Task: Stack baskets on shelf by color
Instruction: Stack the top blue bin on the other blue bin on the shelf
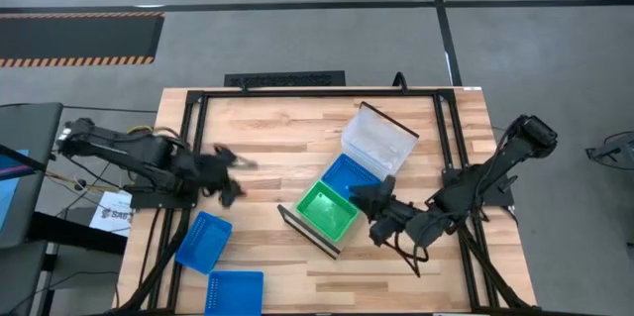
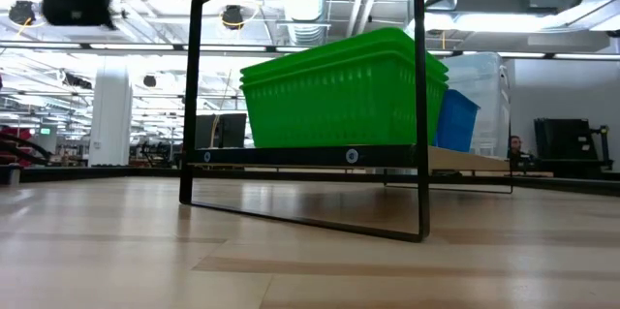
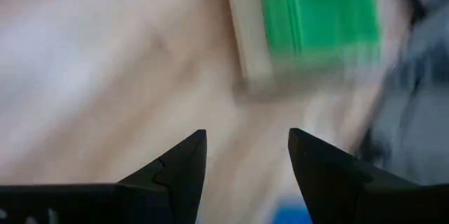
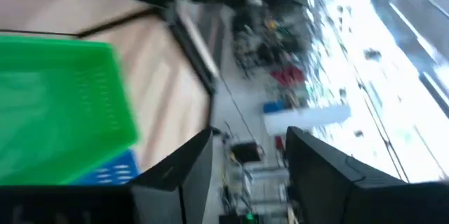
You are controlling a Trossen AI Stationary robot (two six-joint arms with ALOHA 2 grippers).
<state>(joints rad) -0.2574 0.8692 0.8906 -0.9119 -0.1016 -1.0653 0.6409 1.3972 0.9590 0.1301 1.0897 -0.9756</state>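
Observation:
The shelf [image 1: 309, 233] lies slantwise across the middle of the table. On its board rest green baskets [image 1: 327, 209] stacked at the near end, a blue basket [image 1: 349, 173] behind them and a clear basket [image 1: 378, 140] at the far end. In the low view the green stack [image 2: 344, 91] stands in front of the blue [image 2: 453, 120] and clear [image 2: 481, 81] ones. Two more blue baskets [image 1: 203, 241] [image 1: 235, 292] lie flat at the near left. My right gripper [image 1: 367, 213] [image 4: 249, 161] is open beside the green stack. My left gripper [image 1: 234, 179] [image 3: 247, 161] is open over bare wood at the left.
A black metal frame [image 1: 193, 148] runs around the tabletop's edges. The shelf's black end frame [image 2: 421, 106] stands upright at its near end. Bare wood lies between the left gripper and the shelf, and along the table's near right part.

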